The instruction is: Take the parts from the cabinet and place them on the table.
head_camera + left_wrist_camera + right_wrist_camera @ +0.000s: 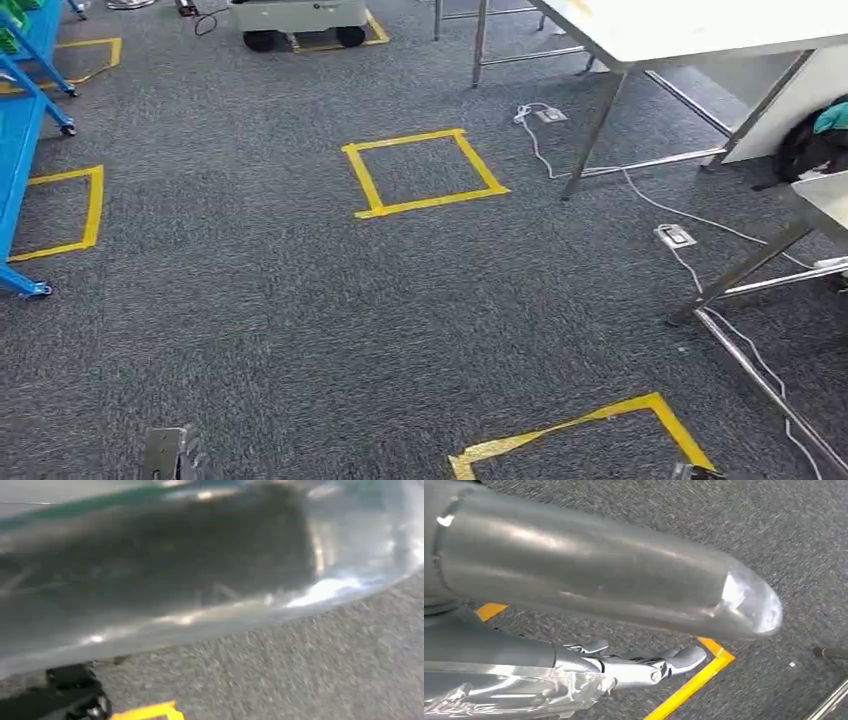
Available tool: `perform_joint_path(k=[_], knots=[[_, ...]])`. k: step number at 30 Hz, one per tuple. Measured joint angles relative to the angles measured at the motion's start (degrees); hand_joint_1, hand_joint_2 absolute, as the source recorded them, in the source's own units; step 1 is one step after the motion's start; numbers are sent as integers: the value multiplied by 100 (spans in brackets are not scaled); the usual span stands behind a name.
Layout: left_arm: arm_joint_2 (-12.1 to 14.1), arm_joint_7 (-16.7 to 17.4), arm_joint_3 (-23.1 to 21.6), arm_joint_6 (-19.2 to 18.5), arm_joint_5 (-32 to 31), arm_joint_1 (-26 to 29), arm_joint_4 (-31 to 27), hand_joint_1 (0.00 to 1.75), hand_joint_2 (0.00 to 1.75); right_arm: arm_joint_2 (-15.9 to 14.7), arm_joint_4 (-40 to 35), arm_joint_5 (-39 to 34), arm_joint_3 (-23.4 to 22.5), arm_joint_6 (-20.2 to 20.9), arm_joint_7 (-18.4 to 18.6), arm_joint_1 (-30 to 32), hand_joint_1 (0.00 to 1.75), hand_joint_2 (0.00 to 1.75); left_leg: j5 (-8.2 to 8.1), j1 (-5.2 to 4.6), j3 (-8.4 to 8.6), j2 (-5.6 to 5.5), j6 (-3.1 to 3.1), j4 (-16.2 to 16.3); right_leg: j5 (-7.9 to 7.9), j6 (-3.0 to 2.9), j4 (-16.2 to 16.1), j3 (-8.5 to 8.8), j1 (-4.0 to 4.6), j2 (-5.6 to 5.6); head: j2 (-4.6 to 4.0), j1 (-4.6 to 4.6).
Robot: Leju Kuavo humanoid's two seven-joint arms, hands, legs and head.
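In the right wrist view my right hand (pixel 634 667) hangs over the carpet, its thick grey thumb (pixel 614 575) across the picture. Crinkled clear plastic (pixel 509 695) wraps its darker fingers (pixel 684 657), and the hand holds nothing. The left wrist view is blurred by motion. My left hand (pixel 150 565) is a broad glossy grey shape there, and how its fingers lie cannot be made out. In the head view, slivers of the left hand (pixel 168 455) and right hand (pixel 692 471) show at the bottom edge. The blue cabinet (pixel 18 140) stands at the far left. A white table (pixel 690 30) is at the upper right.
Grey carpet carries yellow tape squares: one ahead (pixel 422 172), one at the left (pixel 62 212), one near my feet (pixel 580 432). Table legs (pixel 745 268), floor sockets (pixel 675 236) and white cables (pixel 700 215) lie to the right. A wheeled white cart (pixel 300 20) stands at the back.
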Motion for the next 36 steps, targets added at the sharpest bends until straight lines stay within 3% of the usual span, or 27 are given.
perform_joint_path(k=[1, 2, 3, 5, 6, 7, 9, 10, 11, 13, 15, 16, 17, 18, 20, 21, 22, 24, 25, 26, 27, 28, 31, 32, 33, 35, 36], knots=[[-2, 0, 2, 20, -18, 16, 0, 0, 0, -9, 2, 7, 9, -7, 0, 1, 0, 0, 22, 36, 16, -67, 40, -18, -74, 45, 73, -36, -29, 159, 0, 20], [11, -9, 7, 33, -20, 7, 0, 0, 0, -20, 9, 15, 15, -18, 0, 1, 0, 0, 28, 43, 17, -127, 87, -18, -277, 49, 358, -156, -29, 491, 0, 42], [9, -11, 11, 35, -24, -4, 0, 0, 0, -22, 22, 26, 22, -33, 0, 14, 0, 0, 31, 43, 8, -186, 108, -18, -510, 52, 814, -370, -32, 659, 0, 64], [0, -13, 13, 33, -52, -2, 0, 0, 0, -26, 46, 33, 37, -61, 0, 34, 0, 0, 35, 28, -3, -352, 132, -17, -883, 45, 1802, -863, -24, 768, 0, 72], [-2, -13, 15, 37, -70, 12, 0, 0, 0, -26, 55, 33, 39, -74, 0, 38, 0, 0, 36, 21, -3, -426, 133, -16, -890, 32, 2001, -996, -18, 775, 0, 70], [-2, -13, 17, 39, -74, 27, 0, 0, 0, -33, 59, 35, 39, -76, 0, 38, 0, 0, 39, 18, 2, -522, 135, -15, -725, 11, 1882, -978, -10, 781, 0, 68], [-2, -13, 22, 42, -74, 29, 0, 0, 0, -46, 70, 35, 42, -76, 0, 31, 0, 0, 51, 19, 17, -705, 120, -13, -161, -31, 945, -579, -9, 861, 0, 70], [-4, -13, 22, 42, -74, 28, 0, 0, 0, -55, 70, 37, 44, -76, 0, 27, 0, 0, 57, 26, 23, -785, 108, -12, 100, -53, 379, -308, -23, 1070, 0, 72], [-7, -13, 22, 42, -74, 26, 0, 0, 0, -63, 74, 37, 44, -74, 0, 22, 0, 0, 64, 12, 9, -842, 78, 0, 50, -70, 115, -200, -46, 1406, 0, 68], [-9, -18, 24, 42, -74, 22, 0, 0, 0, -63, 90, 44, 52, -76, 0, 14, 0, 0, 92, 38, -44, -959, 2, -10, 58, -78, 76, -192, -21, 1283, 0, 64], [-9, -42, 28, 76, -118, 59, 0, 0, 0, -61, 96, 57, 59, -79, 0, 11, 0, 0, 153, 68, -81, -1102, -97, -46, 106, -162, 54, -138, 3, 1149, 0, 59], [2, -53, 31, 94, -140, 69, 0, 0, 0, -61, 103, 59, 63, -76, 0, 5, 0, 0, 117, 73, -93, -966, -91, -2, 155, -207, -10, -120, -39, 1056, 0, 61], [-2, -53, 31, 112, -153, 70, 0, 0, 0, -70, 101, 66, 63, -74, 0, 9, 0, 0, -29, 32, -168, -619, -114, 147, 168, -237, -37, -110, -33, 1001, 0, 39], [-13, -53, 31, 112, -162, 52, 0, 0, 0, -77, 103, 66, 63, -74, 0, 16, 0, 0, -301, 36, -371, -425, -153, 559, 172, -250, -42, -115, -25, 904, 0, 9], [-26, -64, 37, 103, -171, 33, 0, 0, 0, -85, 101, 63, 61, -66, 0, 40, 0, 0, -725, 59, -830, -319, -203, 1532, 164, -259, -41, -125, -19, 711, 0, 18], [-26, -83, 39, 103, -197, 43, 0, 0, 0, -87, 103, 63, 61, -52, 0, 46, 0, 0, -778, 74, -954, -313, -224, 1794, 159, -260, -39, -129, -22, 625, 0, 13], [-26, -103, 41, 103, -208, 59, 0, 0, 0, -87, 103, 63, 61, -48, 0, 46, 0, 0, -680, 93, -929, -309, -244, 1755, 151, -247, -39, -127, -29, 544, 0, 15], [-26, -120, 41, 70, -260, 61, 0, 0, 0, -87, 105, 74, 61, -48, 0, 35, 0, 0, -256, 122, -532, -243, -272, 1011, 126, -208, -31, -110, -55, 395, 0, 15], [-26, -127, 42, 63, -286, 57, 0, 0, 0, -87, 105, 79, 61, -50, 0, 34, 0, 0, -39, 133, -217, -97, -293, 466, 101, -169, -21, -86, -67, 321, 0, 13], [-46, -134, 42, 48, -313, 48, 0, 0, 0, -105, 101, 79, 61, -55, 0, 34, 0, 0, 3, 141, 4, 318, -330, 100, 66, -113, 0, -60, -20, 274, 0, 0], [-77, -136, 42, 48, -323, 20, 0, 0, 0, -118, 101, 79, 61, -55, 0, 48, 0, 0, -13, 126, 11, 291, -244, 45, -3, -72, 62, -131, 11, 210, 0, -14], [-72, -138, 44, 55, -334, 24, 0, 0, 0, -118, 103, 79, 61, -55, 0, 36, 0, 0, -38, 110, -2, 186, -163, 64, -8, -49, 33, -87, 17, 150, 0, 62], [-50, -142, 68, 109, -361, 47, 0, 0, 0, -116, 103, 92, 63, -50, 0, 16, 0, 0, -16, 97, 0, -29, -28, 44, -58, 45, 4, 26, -46, 29, 0, 64], [-37, -147, 68, 122, -369, 57, 0, 0, 0, -116, 103, 92, 63, -48, 0, 13, 0, 0, -17, 100, 4, -73, 14, 43, -193, 66, 157, -27, -61, 371, 0, 81], [-33, -147, 72, 131, -374, 48, 0, 0, 0, -116, 105, 92, 63, -48, 0, 25, 0, 0, -15, 95, 0, -144, 57, 44, -409, 61, 549, -196, -64, 604, 0, 90], [-31, -147, 74, 114, -376, 39, 0, 0, 0, -111, 111, 92, 63, -48, 2, 56, 0, 0, -13, 70, -16, -316, 89, 45, -823, 51, 1575, -714, -51, 756, 0, 105], [-31, -147, 83, 83, -376, 49, 0, 0, 0, -111, 120, 92, 63, -48, 2, 67, 0, 0, -16, 52, -13, -400, 97, 46, -904, 34, 1911, -907, -48, 770, 0, 103]])
